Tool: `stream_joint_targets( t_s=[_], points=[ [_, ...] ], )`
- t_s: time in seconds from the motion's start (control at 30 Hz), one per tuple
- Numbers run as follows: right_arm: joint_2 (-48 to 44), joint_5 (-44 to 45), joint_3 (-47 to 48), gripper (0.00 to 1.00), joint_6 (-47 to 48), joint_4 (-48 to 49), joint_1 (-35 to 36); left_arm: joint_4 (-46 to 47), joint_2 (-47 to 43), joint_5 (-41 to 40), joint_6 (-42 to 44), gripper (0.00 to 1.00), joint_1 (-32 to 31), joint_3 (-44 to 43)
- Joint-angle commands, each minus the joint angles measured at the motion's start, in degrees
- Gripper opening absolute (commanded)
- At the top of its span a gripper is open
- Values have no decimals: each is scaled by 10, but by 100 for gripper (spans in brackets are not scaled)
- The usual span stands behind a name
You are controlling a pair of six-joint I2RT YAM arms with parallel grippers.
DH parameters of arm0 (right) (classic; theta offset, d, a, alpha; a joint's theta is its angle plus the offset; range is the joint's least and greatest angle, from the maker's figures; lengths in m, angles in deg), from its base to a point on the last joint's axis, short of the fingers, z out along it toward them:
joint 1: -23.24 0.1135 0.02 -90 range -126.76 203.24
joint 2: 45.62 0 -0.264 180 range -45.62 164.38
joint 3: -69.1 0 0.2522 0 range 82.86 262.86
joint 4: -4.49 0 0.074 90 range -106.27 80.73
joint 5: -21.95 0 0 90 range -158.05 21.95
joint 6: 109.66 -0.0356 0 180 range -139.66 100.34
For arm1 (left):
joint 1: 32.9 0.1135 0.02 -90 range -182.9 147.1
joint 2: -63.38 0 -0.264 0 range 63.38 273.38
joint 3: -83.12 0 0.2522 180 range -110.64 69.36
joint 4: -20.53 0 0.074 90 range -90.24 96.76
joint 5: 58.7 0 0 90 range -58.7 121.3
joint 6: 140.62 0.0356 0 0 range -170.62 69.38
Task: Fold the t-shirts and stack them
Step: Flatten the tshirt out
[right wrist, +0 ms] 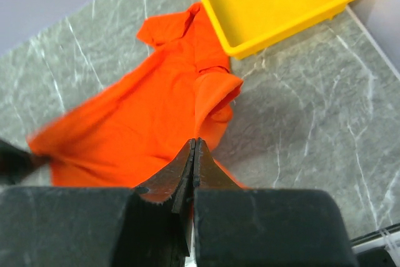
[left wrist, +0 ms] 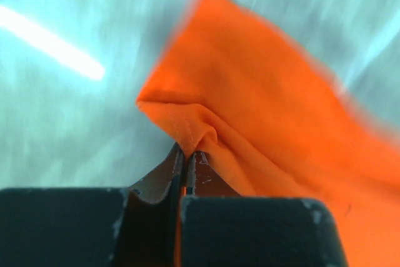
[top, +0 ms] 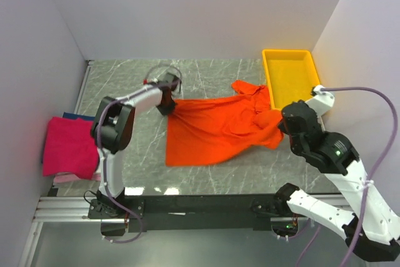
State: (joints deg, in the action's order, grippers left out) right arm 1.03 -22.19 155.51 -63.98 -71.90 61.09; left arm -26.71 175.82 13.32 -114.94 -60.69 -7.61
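The left gripper [left wrist: 186, 154] has its jaws clenched on the far-left corner of the orange t-shirt [top: 215, 129]. The shirt lies on the worktop [top: 144, 173], its long axis running left to right. The right gripper [right wrist: 195, 145] seems clenched on the opposite edge, near the yellow tray [top: 287, 52].

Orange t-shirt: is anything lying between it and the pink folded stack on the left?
Only the left arm stands between the orange t-shirt and the pink stack; no other object shows on that stretch.
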Motion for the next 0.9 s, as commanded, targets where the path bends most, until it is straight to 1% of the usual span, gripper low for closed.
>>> stream_joint_targets(
  t_s=[0.0,0.03,0.07,0.1,0.17,0.2,0.23,0.27,0.3,0.33,0.37,0.4,0.43,0.47,0.5,0.53,0.57,0.6,0.63,0.67,0.77,0.8,0.83,0.87],
  points=[
    [33,-27,-18,0,28,58,-6,-60,84,-25,11,1,73,-160],
    [37,-33,-24,0,33,79,-7,-71,102,-15,20,1,83,-199],
    [46,-41,-39,0,39,88,-9,-83,130,7,25,1,97,-261],
    [54,-64,-46,0,37,108,-11,-79,146,33,49,1,103,-283],
    [60,-91,-71,0,36,142,-12,-77,156,43,63,1,106,-317],
    [64,-104,-97,0,34,156,-13,-77,158,49,76,3,108,-337],
    [77,-124,-109,0,25,173,-13,-77,158,53,82,8,112,-341],
    [82,-130,-122,0,22,187,-14,-75,150,57,88,16,113,-342],
    [88,-134,-153,0,20,209,-17,-73,140,55,93,41,114,-330],
    [93,-141,-168,0,15,219,-19,-68,128,51,95,46,114,-317],
    [103,-152,-196,0,15,232,-23,-64,95,44,95,54,113,-283],
    [106,-158,-210,0,13,254,-28,-63,76,37,89,59,114,-263],
    [115,-165,-224,0,12,265,-38,-63,55,33,86,60,113,-243],
    [119,-178,-246,0,12,275,-44,-64,12,30,80,61,113,-220],
    [122,-183,-256,0,12,293,-49,-70,-12,10,62,62,112,-173],
    [128,-187,-266,0,15,304,-54,-72,-33,1,54,62,111,-147],
    [132,-198,-280,0,18,312,-65,-75,-78,-10,47,70,110,-97],
    [135,-204,-284,0,19,326,-71,-79,-99,-27,35,81,111,-71],
    [142,-207,-290,0,23,331,-75,-84,-119,-38,26,81,110,-45],
    [146,-210,-292,0,26,335,-80,-84,-159,-45,17,79,110,12],
    [157,-220,-294,0,32,350,-85,-54,-221,-28,2,59,111,100],
    [160,-225,-293,0,34,353,-86,-49,-230,-19,-7,47,110,148],
    [162,-225,-293,0,35,354,-87,-42,-239,-1,-11,43,110,171],
    [162,-227,-295,0,35,356,-88,-26,-252,7,-22,34,109,214]
  ],
)
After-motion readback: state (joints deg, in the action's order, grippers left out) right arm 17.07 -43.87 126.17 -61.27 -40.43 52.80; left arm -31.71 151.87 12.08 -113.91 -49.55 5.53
